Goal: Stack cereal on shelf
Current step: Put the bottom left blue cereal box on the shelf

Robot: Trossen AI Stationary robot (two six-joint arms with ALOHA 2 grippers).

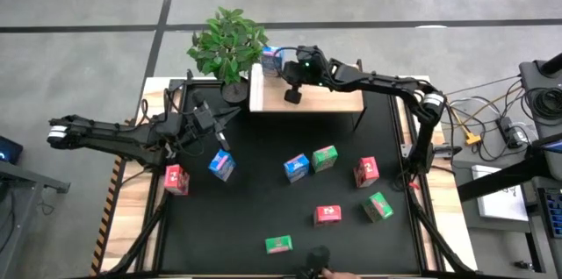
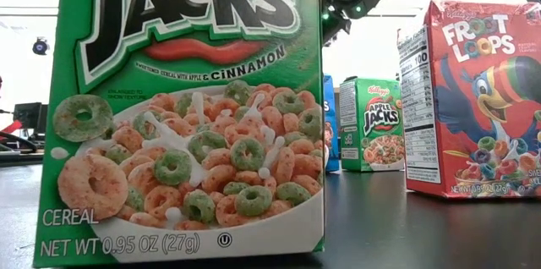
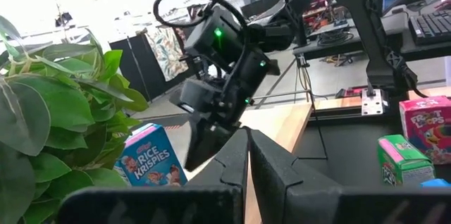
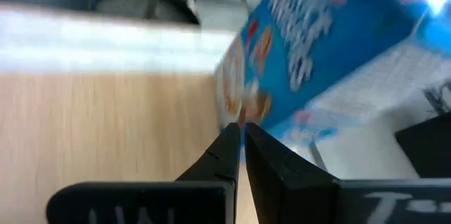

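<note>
Apple Jacks box (image 2: 182, 112), green, fills the low view's left half, standing upright at the black mat's near edge; the high view shows the same box small (image 1: 278, 244). Behind it the low view has a red Froot Loops box (image 2: 482, 100) and a second green box (image 2: 382, 125), both upright.

Black mat (image 1: 263, 200) carries eight boxes well apart in the high view: red one (image 1: 176, 179) at the left edge, blue (image 1: 221, 165) beside it, blue (image 1: 296, 168) touching green (image 1: 324, 158) mid-mat, red (image 1: 366, 171) and green (image 1: 378, 206) toward the right edge, red (image 1: 327, 215) and green near the front.

Shelf (image 1: 329, 102) sits at the mat's far edge, potted plant (image 1: 228, 44) at its left end. One blue Rice Krispies box (image 3: 151, 157) stands on the shelf's far left corner (label legible only from the left wrist).

Right gripper (image 1: 292, 95) is over the shelf top just beside that box, fingers pressed together, holding nothing; its wrist view shows the box (image 4: 317, 62) tilted across the frame beyond the tips.

Left gripper (image 1: 222, 139) hovers above the mat's left side, closed and empty.
</note>
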